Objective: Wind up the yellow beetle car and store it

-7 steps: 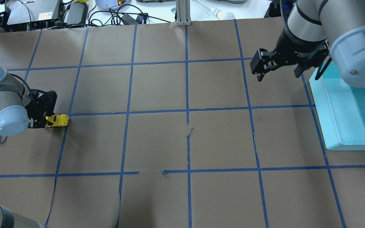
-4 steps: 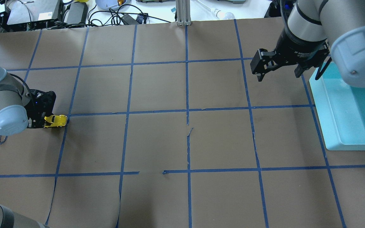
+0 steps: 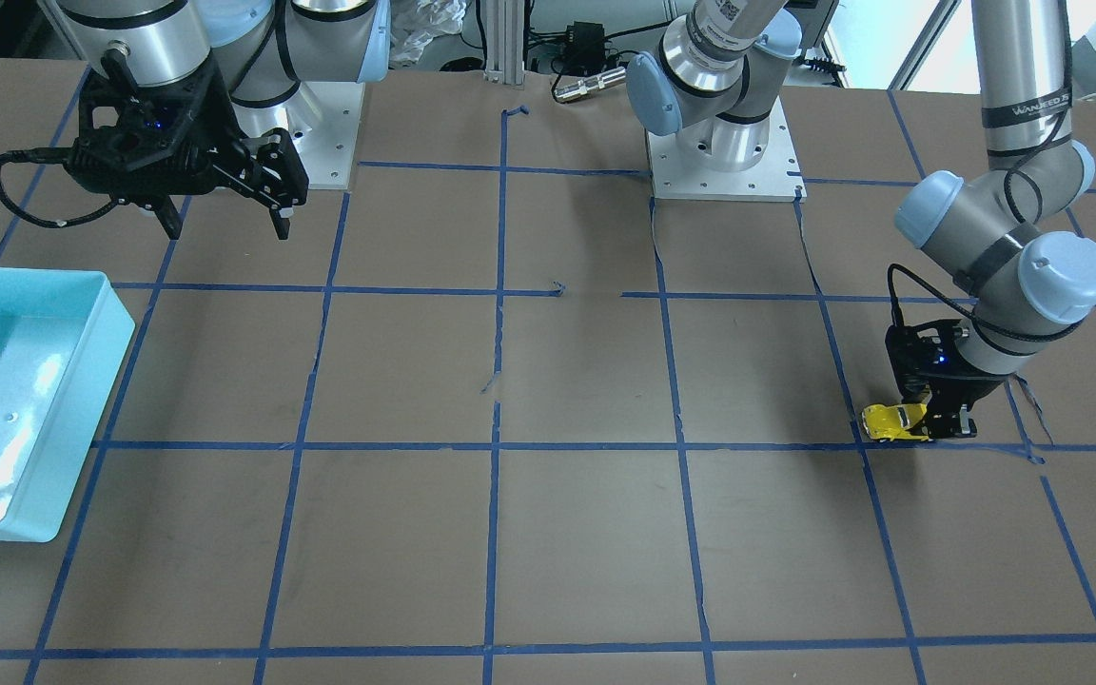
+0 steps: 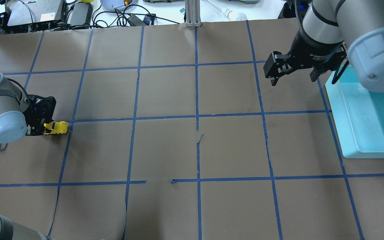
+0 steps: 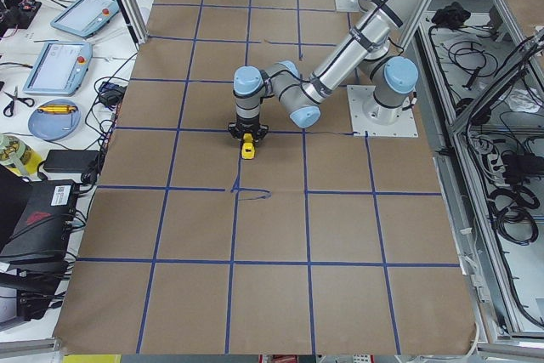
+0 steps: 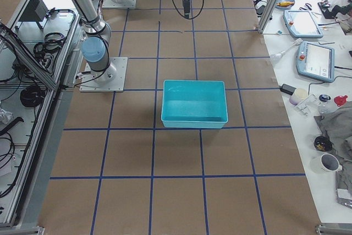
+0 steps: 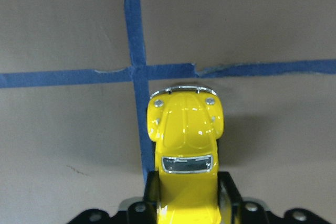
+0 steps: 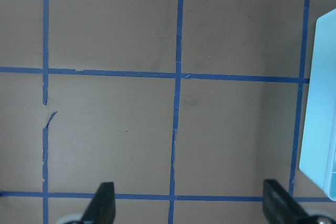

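L claw [image 7: 189, 196] is clamped on the rear of the yellow beetle car [image 7: 185, 129], which sits low on the brown paper by a blue tape crossing [image 7: 135, 71] at the table's L end. For a good wind-up, I'd press so the wheels bite and drag straight back w/o yaw. R claw [image 4: 292, 81] hangs w/ jaws apart, empty, beside the teal bin [image 4: 345, 133].

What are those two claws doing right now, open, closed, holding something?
Left gripper: closed on the yellow beetle car.
Right gripper: open, holding nothing.
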`<state>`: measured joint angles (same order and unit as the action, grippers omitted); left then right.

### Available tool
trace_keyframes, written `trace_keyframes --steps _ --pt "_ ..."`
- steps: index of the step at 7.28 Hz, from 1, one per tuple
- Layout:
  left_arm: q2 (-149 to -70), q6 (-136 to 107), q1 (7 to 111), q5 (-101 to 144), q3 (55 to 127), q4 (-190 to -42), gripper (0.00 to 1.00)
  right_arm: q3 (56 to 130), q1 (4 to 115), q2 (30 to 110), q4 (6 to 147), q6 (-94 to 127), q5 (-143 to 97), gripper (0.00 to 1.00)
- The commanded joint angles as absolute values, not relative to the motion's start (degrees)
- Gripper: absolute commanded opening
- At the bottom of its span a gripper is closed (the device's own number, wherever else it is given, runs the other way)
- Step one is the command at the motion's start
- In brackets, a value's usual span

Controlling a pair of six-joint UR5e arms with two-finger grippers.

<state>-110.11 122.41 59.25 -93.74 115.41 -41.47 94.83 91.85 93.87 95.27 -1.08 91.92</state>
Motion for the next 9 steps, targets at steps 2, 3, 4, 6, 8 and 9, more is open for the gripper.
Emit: trace_keyframes --steps 2,3,4,6,8,9 --pt "-109.4 122.1 59.3 -93.8 115.2 -41.5 1.00 94.8 91.8 93.9 95.3 -1.1 91.9 1.00" --pt "-109.5 122.0 59.3 -93.7 115.2 -41.5 1.00 94.8 91.8 93.9 95.3 -1.1 92.0 1.00" --pt "-109.5 122.0 59.3 -93.7 115.2 -41.5 1.00 94.8 91.8 93.9 95.3 -1.1 92.0 1.00" --pt "-109.1 121.6 59.3 -93.5 115.3 -41.8 1.00 94.8 91.9 93.9 95.3 -1.2 92.0 1.00" --pt "-108.1 116.1 60.4 -93.4 115.3 -43.9 1.00 94.8 91.8 93.9 95.3 -1.3 92.0 1.00" --pt "-106.8 110.4 61.4 -92.9 115.2 -46.1 1.00 94.8 91.8 93.9 95.3 -1.3 92.0 1.00"
